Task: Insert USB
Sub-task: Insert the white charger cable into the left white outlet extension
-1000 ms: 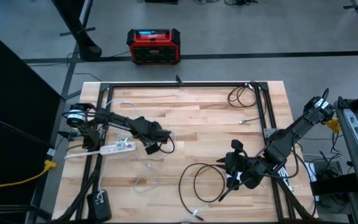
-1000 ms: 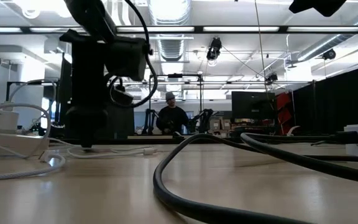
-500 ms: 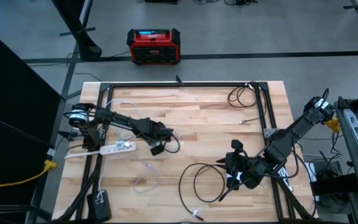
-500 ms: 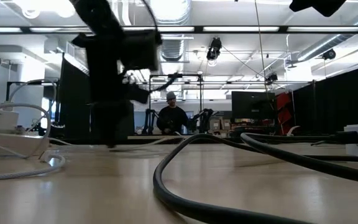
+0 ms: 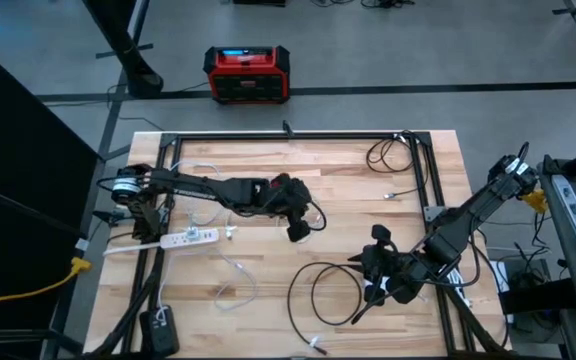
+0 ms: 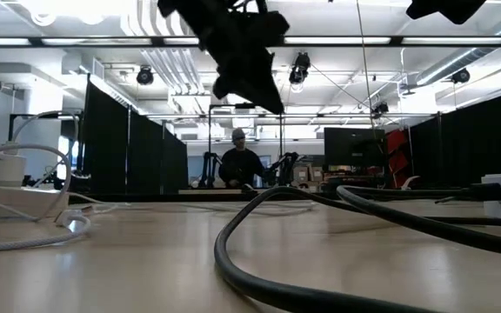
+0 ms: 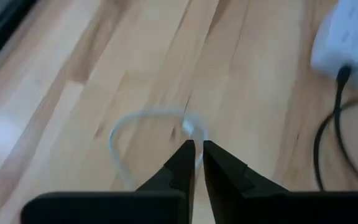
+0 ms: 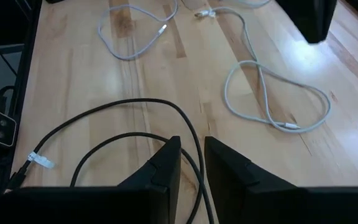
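Observation:
My left gripper (image 5: pixel 298 230) hangs shut above the table's middle, high in the low view (image 6: pixel 266 97). In its wrist view (image 7: pixel 198 149) a thin white cable loop (image 7: pixel 145 118) lies on the wood beyond the fingertips. The white power strip (image 5: pixel 188 238) lies flat near the table's left edge (image 6: pixel 7 196). A white USB cable (image 5: pixel 236 275) lies slack on the table, as does a second white cable (image 8: pixel 272 93). My right gripper (image 5: pixel 370 285) waits raised near the right edge, its fingers a narrow gap apart (image 8: pixel 192 142) over the black cable (image 8: pixel 104 118).
The thick black cable loops over the table's near right part (image 5: pixel 318 290) and fills the low view's foreground (image 6: pixel 233 261). A black cable coil (image 5: pixel 388 152) and a small plug (image 5: pixel 392 195) lie at the far right. A black frame (image 5: pixel 298 135) edges the table. A person (image 6: pixel 237 165) stands far behind.
My left gripper has risen from the table beside the power strip and swung toward the table's right, to above the middle, its fingers tipping to point down and rightward. The power strip lies as before, but a white cable has shifted toward the table's middle. The right arm has kept still.

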Robot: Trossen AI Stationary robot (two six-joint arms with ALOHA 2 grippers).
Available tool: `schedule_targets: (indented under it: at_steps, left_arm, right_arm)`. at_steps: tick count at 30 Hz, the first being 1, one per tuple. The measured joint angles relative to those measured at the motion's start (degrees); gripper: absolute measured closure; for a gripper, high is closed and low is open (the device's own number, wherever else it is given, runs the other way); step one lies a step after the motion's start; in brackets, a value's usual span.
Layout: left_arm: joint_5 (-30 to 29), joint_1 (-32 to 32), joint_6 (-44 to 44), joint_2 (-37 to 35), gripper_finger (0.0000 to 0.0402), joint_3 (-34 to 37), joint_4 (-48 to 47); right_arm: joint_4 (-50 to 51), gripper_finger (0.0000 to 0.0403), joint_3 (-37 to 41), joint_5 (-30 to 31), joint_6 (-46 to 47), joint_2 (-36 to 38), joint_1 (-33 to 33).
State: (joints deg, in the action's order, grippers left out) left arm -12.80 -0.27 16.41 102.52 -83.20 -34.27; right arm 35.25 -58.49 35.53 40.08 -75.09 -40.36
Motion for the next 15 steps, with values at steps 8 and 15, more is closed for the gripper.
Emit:
schedule_targets:
  at_steps: [8, 15]
  left_arm:
    - [-0.17, -0.45, 27.45, -0.04, 0.0343, -5.08, -26.02]
    - [0.99, -0.15, 40.37, -0.13, 0.0343, 1.37, -34.92]
  right_arm:
    - [0.02, 0.0344, 0.53, 0.0, 0.01, 0.0, 0.0]
    - [-0.02, 0.0359, 1.05, 0.0, 0.41, 0.0, -0.13]
